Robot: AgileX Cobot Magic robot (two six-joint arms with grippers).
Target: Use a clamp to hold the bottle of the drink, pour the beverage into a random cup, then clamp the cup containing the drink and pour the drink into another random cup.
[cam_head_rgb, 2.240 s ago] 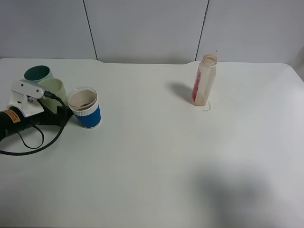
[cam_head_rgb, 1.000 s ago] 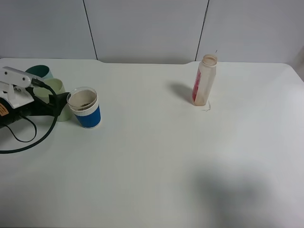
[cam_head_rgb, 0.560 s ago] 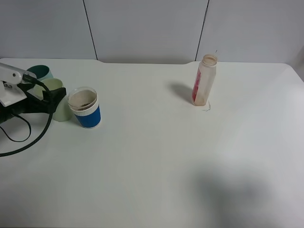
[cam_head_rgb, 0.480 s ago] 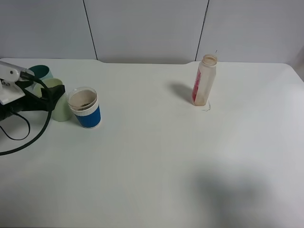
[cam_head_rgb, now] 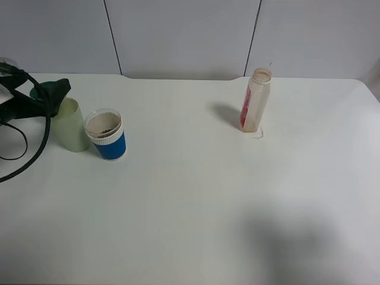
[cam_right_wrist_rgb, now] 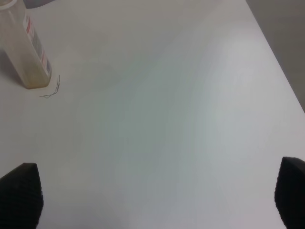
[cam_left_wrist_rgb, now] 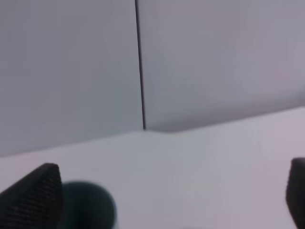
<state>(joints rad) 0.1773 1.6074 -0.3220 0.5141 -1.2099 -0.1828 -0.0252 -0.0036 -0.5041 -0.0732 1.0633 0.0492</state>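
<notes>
I see left gripper [cam_head_rgb: 56, 90] spread wide, empty, above smooth pale green cup [cam_head_rgb: 70, 125]; ribbed blue cup [cam_head_rgb: 106, 135] beside. Translucent plastic bottle [cam_head_rgb: 256, 100] upright. Right gripper [cam_right_wrist_rgb: 157, 195] wide apart, empty.

Lab test bench: bare white table [cam_head_rgb: 196, 196], grey panelled partition wall [cam_head_rgb: 184, 35] at 12 o'clock, robot arm cabling [cam_head_rgb: 24, 142] at 9 o'clock.

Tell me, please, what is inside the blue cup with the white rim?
The blue cup holds a brownish filling with darker bits, reaching near its rim. Whether it is liquid or grains cannot be told, and its depth is hidden by the cup's wall.
</notes>
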